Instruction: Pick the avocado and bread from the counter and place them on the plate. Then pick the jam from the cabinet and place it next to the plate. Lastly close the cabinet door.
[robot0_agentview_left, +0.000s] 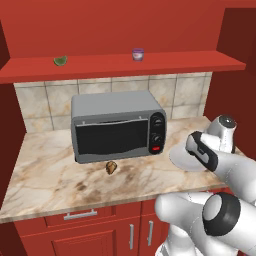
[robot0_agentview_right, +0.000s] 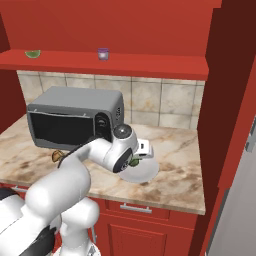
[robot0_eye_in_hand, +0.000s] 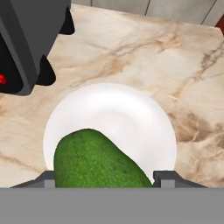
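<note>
My gripper (robot0_eye_in_hand: 103, 180) is shut on the dark green avocado (robot0_eye_in_hand: 96, 161), which fills the space between the two fingertips. It hangs just above the round pale plate (robot0_eye_in_hand: 127, 113), over the plate's near side. From the right base the avocado (robot0_agentview_right: 134, 161) peeks out under my hand, above the plate (robot0_agentview_right: 146, 173). The plate (robot0_agentview_left: 179, 158) lies right of the toaster oven, partly hidden by my wrist. The tan bread (robot0_agentview_left: 111, 167) lies on the marble counter (robot0_agentview_left: 55, 175) in front of the oven. The purple jam (robot0_agentview_left: 138, 54) stands on the red cabinet shelf (robot0_agentview_left: 150, 65).
A grey toaster oven (robot0_agentview_left: 115, 125) stands at the back of the counter, close to the plate's left side. A pale green wedge (robot0_agentview_left: 60, 60) lies on the shelf to the left of the jam. A tall red panel (robot0_agentview_right: 225, 110) rises on the right.
</note>
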